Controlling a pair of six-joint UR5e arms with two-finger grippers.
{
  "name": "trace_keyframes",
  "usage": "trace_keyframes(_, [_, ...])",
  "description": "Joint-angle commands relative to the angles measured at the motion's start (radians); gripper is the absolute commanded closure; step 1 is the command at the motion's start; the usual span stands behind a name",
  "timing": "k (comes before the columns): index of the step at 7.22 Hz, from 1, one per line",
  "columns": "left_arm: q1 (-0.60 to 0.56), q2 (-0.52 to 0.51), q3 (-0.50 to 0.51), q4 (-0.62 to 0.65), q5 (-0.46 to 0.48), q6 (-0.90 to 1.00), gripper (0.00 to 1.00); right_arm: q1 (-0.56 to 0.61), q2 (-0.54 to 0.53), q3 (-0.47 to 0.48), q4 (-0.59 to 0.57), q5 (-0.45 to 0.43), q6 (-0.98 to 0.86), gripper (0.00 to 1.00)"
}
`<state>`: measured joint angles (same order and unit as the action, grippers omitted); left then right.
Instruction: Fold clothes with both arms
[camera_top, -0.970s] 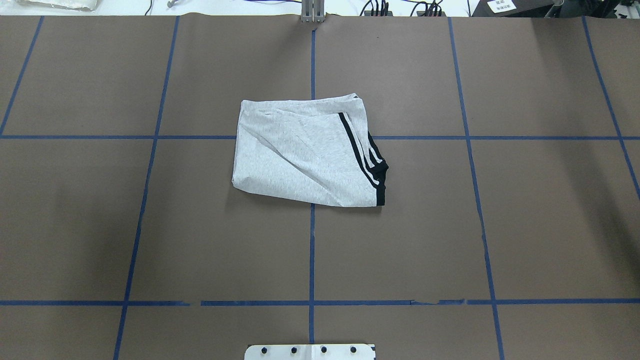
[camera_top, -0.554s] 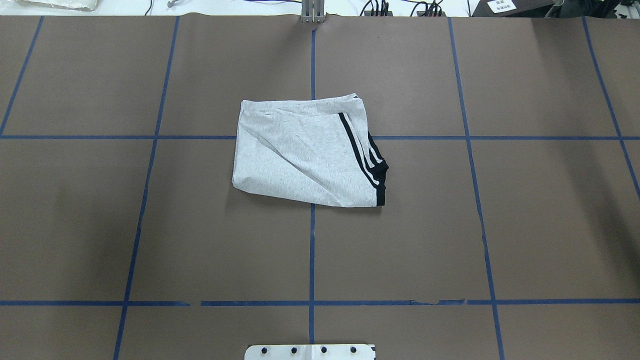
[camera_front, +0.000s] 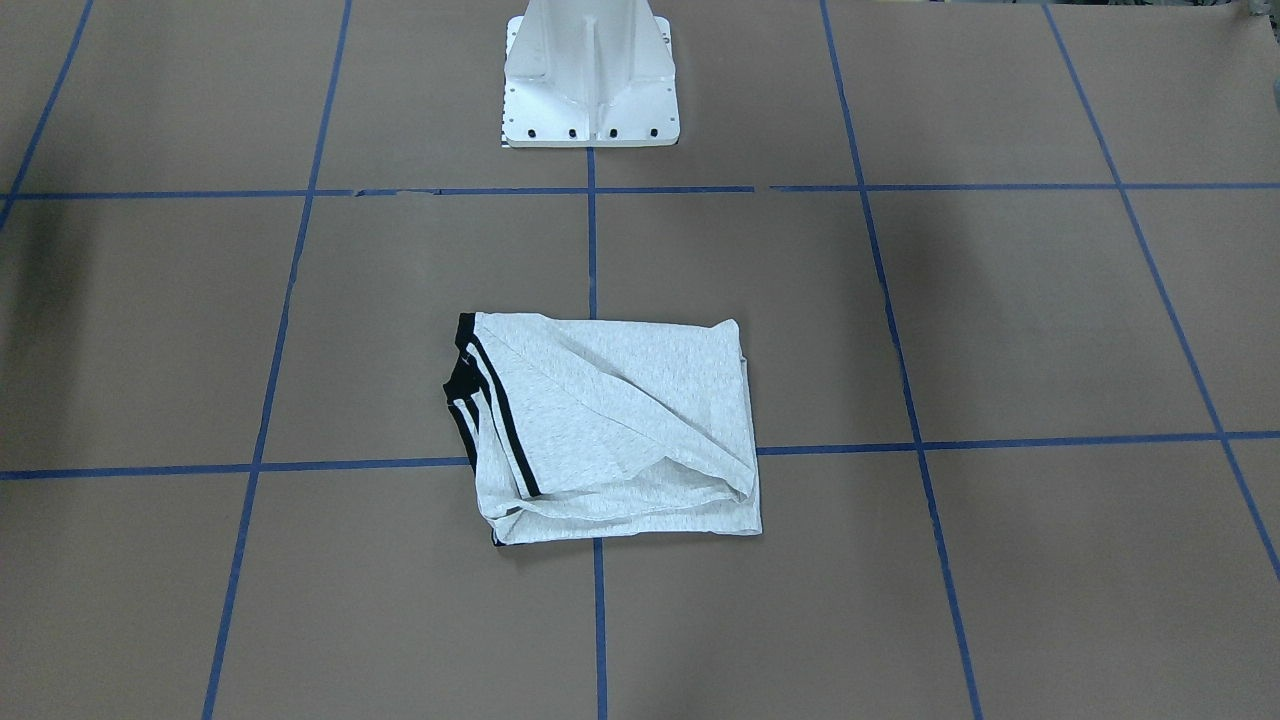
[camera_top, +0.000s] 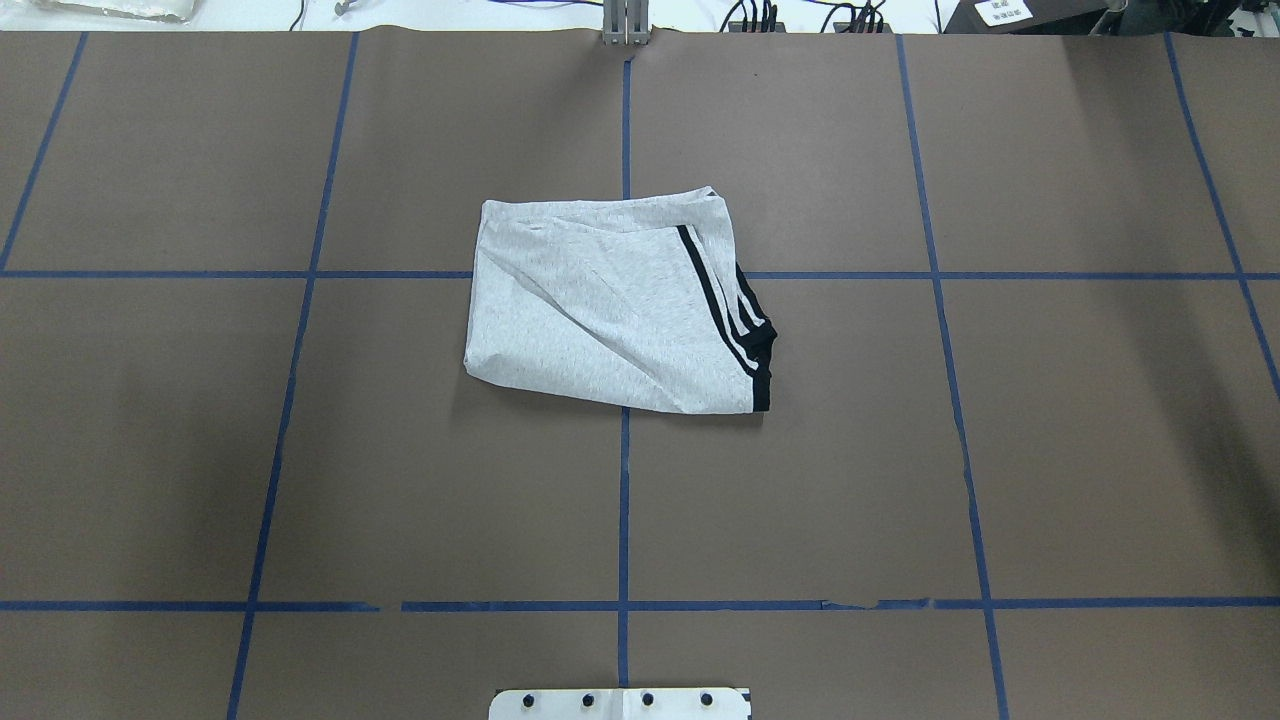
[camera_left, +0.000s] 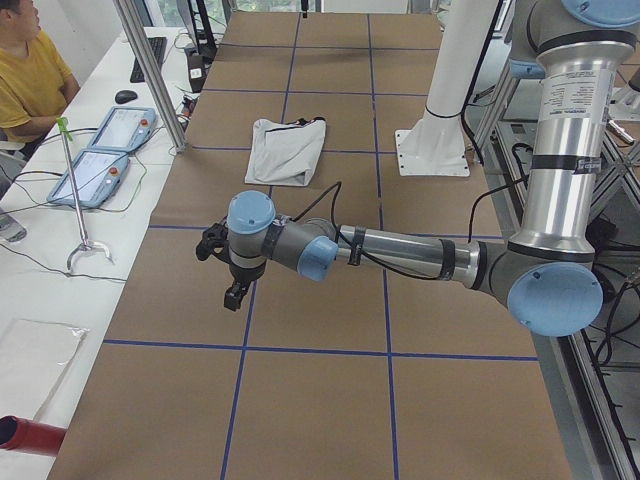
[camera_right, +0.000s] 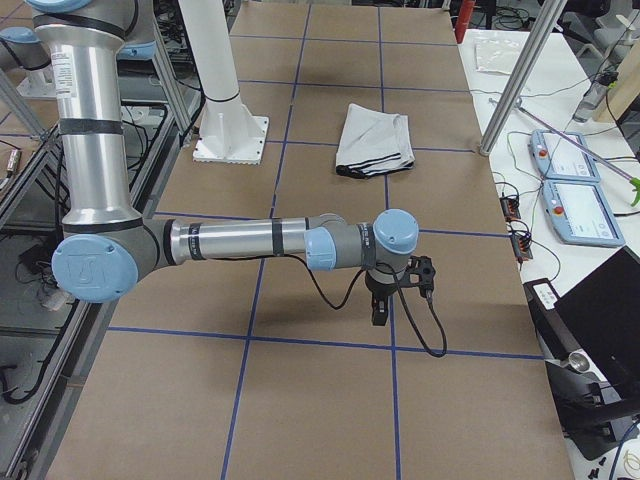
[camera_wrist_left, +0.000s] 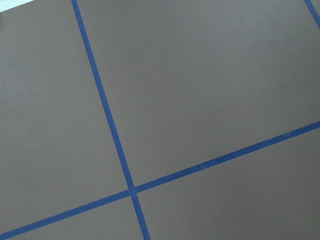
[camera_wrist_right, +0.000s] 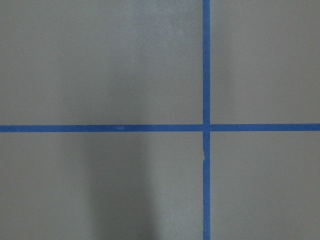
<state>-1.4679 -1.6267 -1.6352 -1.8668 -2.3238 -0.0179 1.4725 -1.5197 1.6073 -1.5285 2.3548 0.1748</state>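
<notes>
The light grey T-shirt (camera_top: 610, 310) lies folded into a rough rectangle at the table's middle, its black-and-white striped trim (camera_top: 735, 315) along one side. It also shows in the front-facing view (camera_front: 610, 430), the left side view (camera_left: 288, 150) and the right side view (camera_right: 374, 140). The print is hidden. My left gripper (camera_left: 232, 296) hangs over the table far from the shirt, seen only in the left side view. My right gripper (camera_right: 379, 312) hangs likewise, seen in the right side view and at the top edge of the left side view. Both are open.
The white pedestal base (camera_front: 592, 75) stands at the robot's side of the table. Blue tape lines (camera_top: 624, 500) grid the brown table. A person in yellow (camera_left: 30, 75) sits by two teach pendants (camera_left: 100, 155) on the side bench. A metal post (camera_top: 625, 25) stands at the far edge.
</notes>
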Motion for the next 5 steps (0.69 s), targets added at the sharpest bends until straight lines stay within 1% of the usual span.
trace_keyframes(1, [0.000,-0.001,-0.005,0.000,-0.003,-0.001,0.01,0.000,0.004,0.002,0.001,0.006,0.000,0.00])
trace_keyframes(5, [0.000,-0.007,-0.005,0.000,0.000,-0.002,0.01,-0.001,0.004,0.000,0.001,0.005,0.000,0.00])
